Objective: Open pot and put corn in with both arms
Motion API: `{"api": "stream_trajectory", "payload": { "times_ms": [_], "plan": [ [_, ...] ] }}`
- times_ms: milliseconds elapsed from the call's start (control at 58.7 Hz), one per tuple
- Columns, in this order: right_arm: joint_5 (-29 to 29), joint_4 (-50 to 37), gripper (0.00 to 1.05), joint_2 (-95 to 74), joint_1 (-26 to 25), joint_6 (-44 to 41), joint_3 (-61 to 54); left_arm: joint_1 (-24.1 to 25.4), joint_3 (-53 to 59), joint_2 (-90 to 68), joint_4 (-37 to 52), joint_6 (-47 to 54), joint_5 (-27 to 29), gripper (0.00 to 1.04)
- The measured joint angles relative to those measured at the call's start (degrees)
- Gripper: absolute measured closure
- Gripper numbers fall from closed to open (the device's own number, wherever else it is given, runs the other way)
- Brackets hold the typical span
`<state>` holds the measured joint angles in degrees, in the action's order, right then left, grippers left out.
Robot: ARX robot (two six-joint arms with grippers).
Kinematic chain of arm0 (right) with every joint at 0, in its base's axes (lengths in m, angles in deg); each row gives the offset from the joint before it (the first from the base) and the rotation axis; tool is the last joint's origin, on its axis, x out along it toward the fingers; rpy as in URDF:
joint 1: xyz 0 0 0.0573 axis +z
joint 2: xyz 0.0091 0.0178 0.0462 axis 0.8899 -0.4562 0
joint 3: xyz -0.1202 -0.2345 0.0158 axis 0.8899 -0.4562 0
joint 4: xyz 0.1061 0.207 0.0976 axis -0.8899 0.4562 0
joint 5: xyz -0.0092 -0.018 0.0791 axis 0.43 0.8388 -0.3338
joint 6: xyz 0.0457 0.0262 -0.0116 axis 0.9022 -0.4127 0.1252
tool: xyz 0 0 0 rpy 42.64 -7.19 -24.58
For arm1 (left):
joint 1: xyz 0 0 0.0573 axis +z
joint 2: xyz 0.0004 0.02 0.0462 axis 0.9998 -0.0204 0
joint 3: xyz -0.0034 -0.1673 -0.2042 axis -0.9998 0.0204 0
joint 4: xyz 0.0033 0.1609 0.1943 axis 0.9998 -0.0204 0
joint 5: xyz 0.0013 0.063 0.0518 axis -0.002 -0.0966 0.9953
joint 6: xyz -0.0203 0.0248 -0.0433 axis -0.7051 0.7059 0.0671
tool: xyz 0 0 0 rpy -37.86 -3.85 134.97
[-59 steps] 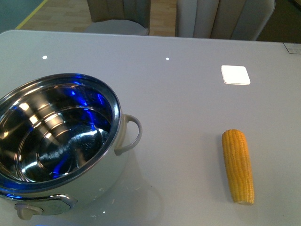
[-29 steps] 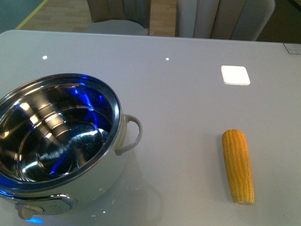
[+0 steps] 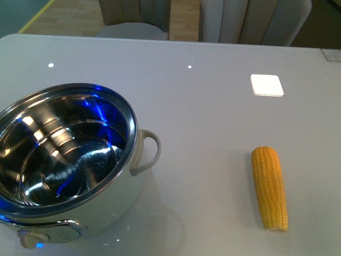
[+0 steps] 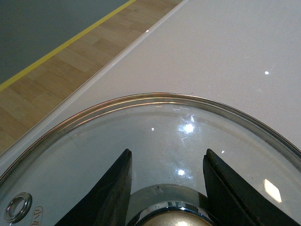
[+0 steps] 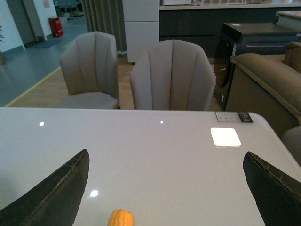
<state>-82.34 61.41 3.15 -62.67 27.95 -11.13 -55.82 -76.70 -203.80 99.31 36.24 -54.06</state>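
Note:
The pot (image 3: 114, 205) stands uncovered at the table's front left in the front view, its shiny steel inside showing blue glints and a cream loop handle (image 3: 148, 153) facing right. A yellow corn (image 3: 269, 188) cob lies on the table at the right, lengthwise away from me; its tip (image 5: 121, 218) peeks in at the lower edge of the right wrist view. My left gripper (image 4: 167, 188) is shut on the cream-silver knob (image 4: 165, 217) of the glass lid (image 4: 155, 127), held over the table near its edge. Well above the corn, my right gripper (image 5: 171, 188) is open. Neither arm shows in the front view.
A white square patch (image 3: 266, 84) sits on the grey table (image 3: 213, 117) at the back right. Two padded chairs (image 5: 171, 75) stand behind the far edge, with a sofa (image 5: 263, 80) to the right. Wooden floor with a yellow line (image 4: 61, 44) lies beyond the table's edge.
Only the blue reflections inside the pot shift slightly; the pot and the corn have not moved.

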Motion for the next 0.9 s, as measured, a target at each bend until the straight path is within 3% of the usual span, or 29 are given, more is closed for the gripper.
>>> {"api": "stream_trajectory", "payload": {
  "times_ms": [392,562,902],
  "plan": [
    [0.0,0.0,0.09,0.0,0.0,0.0,0.0,-0.13,5.03,4.15,-0.07,-0.07,-0.07,0.05],
    [0.0,0.0,0.09,0.0,0.0,0.0,0.0,-0.76,8.9,14.88,-1.99,-2.12,1.09,0.07],
    [0.0,0.0,0.09,0.0,0.0,0.0,0.0,-8.15,23.85,44.24,-4.15,-11.28,2.67,0.07]
  ]
}}
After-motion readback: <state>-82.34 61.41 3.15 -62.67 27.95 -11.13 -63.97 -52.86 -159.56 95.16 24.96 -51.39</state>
